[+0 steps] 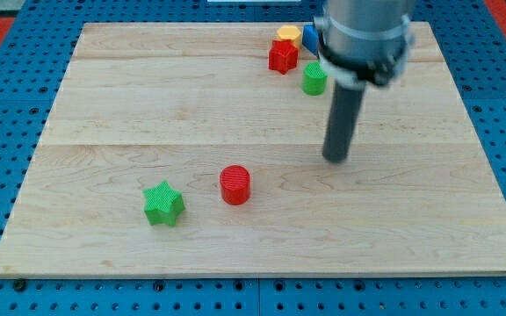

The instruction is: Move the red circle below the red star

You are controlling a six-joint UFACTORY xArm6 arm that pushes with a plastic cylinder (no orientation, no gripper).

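The red circle (234, 185) lies on the wooden board (130, 105) below the middle, toward the view's left. The red star (282, 57) sits near the view's top, right of centre. My tip (336, 159) is right of the red circle and a little above it, apart from it by a wide gap. It stands well below the red star and touches no block.
A green star (163, 204) lies left of the red circle. A green circle (314, 79) sits just right of and below the red star. A yellow block (289, 36) and a blue block (309, 39), partly hidden by the arm, lie above the red star.
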